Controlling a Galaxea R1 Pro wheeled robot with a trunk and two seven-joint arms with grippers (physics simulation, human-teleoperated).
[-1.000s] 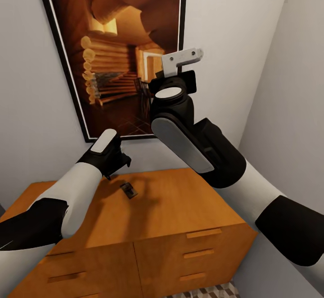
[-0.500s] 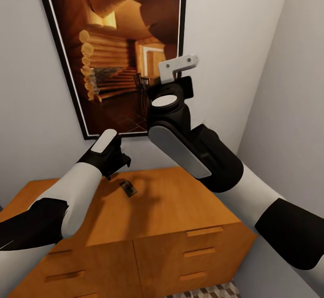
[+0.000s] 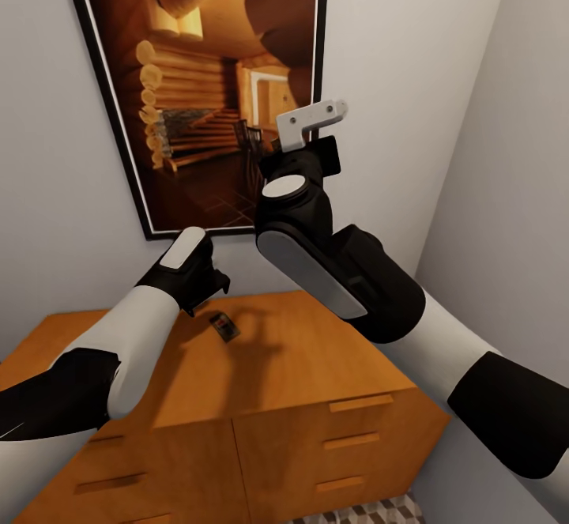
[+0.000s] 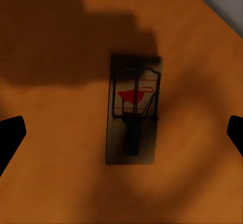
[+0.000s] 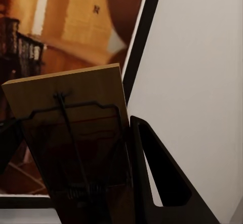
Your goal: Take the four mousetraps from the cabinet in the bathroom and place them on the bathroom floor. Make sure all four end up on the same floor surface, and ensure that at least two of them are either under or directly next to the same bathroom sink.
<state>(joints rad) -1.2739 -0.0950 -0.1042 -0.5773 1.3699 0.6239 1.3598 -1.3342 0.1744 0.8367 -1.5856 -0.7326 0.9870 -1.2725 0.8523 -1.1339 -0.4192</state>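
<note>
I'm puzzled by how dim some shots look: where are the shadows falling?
Head view: the arms throw a dark shadow over the mousetrap on the cabinet. Left wrist view: shadow blotches cover that trap. Right wrist view: the held mousetrap is shaded below, lit on top.

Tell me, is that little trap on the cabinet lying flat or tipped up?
Flat. The mousetrap rests board-down on the cabinet top, wire side up, under the open left hand.
</note>
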